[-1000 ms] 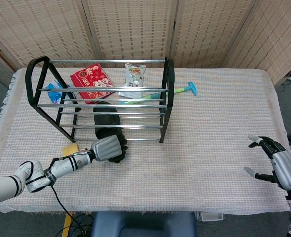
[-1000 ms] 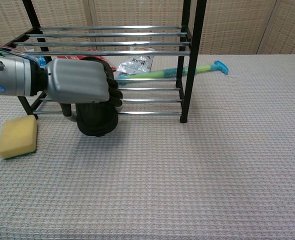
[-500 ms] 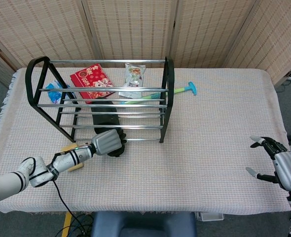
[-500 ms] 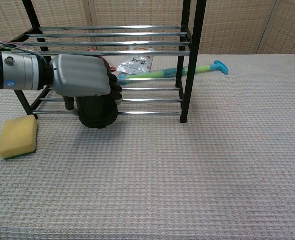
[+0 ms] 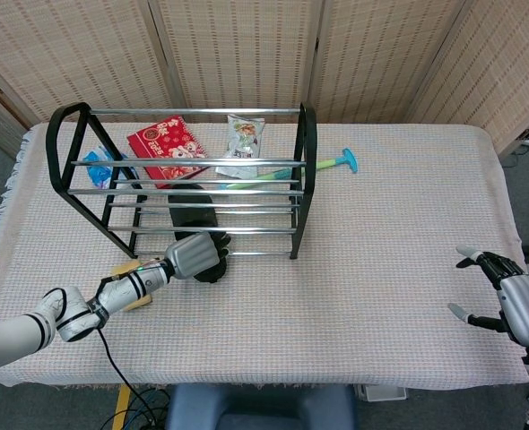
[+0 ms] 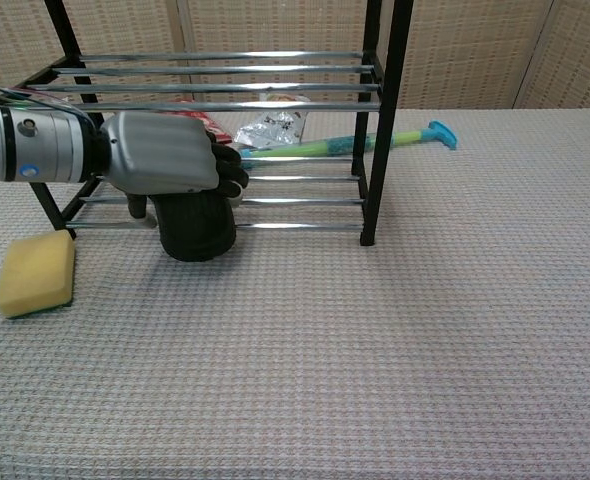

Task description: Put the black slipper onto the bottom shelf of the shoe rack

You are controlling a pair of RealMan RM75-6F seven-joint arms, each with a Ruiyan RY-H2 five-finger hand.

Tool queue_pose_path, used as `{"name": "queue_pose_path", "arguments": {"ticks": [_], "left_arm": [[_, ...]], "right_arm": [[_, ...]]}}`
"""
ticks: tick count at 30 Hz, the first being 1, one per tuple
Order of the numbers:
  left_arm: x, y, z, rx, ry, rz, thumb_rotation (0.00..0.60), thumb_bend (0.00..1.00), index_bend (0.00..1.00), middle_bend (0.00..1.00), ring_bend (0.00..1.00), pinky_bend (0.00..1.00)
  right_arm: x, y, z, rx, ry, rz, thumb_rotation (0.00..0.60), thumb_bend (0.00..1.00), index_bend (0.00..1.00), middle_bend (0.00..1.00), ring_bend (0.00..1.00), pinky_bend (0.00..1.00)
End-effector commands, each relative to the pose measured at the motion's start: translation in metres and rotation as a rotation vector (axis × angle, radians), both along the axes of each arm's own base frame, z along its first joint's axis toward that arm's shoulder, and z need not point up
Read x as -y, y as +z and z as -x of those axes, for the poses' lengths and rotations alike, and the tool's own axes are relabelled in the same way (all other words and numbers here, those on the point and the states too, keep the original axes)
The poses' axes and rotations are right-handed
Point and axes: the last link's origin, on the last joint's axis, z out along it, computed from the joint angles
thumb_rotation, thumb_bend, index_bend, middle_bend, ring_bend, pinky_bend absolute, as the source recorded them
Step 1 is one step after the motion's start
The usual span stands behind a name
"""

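The black slipper (image 5: pixel 191 213) (image 6: pixel 195 226) lies lengthwise on the bottom shelf of the black and chrome shoe rack (image 5: pixel 304 161) (image 6: pixel 381 120), its near end jutting out over the front rail. My left hand (image 5: pixel 194 256) (image 6: pixel 160 154) grips that near end from above, fingers curled over it. My right hand (image 5: pixel 515 297) hovers open at the table's right edge, far from the rack; the chest view does not show it.
A yellow sponge (image 6: pixel 36 273) (image 5: pixel 125 270) lies left of the slipper in front of the rack. Behind the rack lie a red packet (image 5: pixel 164 145), a snack bag (image 5: pixel 245 136), a blue item (image 5: pixel 99 167) and a green and blue brush (image 5: pixel 334 165) (image 6: pixel 395 139).
My left hand has pushed the slipper further back onto the bottom shelf. The right hand has barely moved.
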Motion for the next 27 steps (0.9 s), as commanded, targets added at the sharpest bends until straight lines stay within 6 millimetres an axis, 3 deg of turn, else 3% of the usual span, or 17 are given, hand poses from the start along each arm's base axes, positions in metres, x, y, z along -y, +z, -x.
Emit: {"name": "queue_pose_path", "arguments": {"ticks": [1, 10, 21, 27], "left_arm": [[0.002, 0.0, 0.001, 0.001, 0.0, -0.002, 0.6, 0.06, 0.24, 0.19, 0.16, 0.38], [0.018, 0.003, 0.002, 0.008, -0.005, 0.0, 0.6, 0.06, 0.23, 0.19, 0.16, 0.38], [0.054, 0.006, 0.002, 0.024, -0.027, 0.054, 0.6, 0.06, 0.25, 0.19, 0.16, 0.37], [0.065, 0.006, 0.002, 0.023, -0.033, 0.066, 0.6, 0.06, 0.27, 0.19, 0.16, 0.37]], "right_arm": [[0.0, 0.0, 0.0, 0.0, 0.0, 0.0, 0.6, 0.16, 0.17, 0.36, 0.27, 0.25], [0.002, -0.001, -0.001, 0.0, 0.004, -0.004, 0.6, 0.16, 0.17, 0.36, 0.27, 0.25], [0.001, -0.002, -0.001, 0.001, 0.007, -0.004, 0.6, 0.16, 0.17, 0.36, 0.27, 0.25], [0.001, -0.001, -0.001, 0.001, 0.008, -0.003, 0.6, 0.16, 0.17, 0.36, 0.27, 0.25]]}}
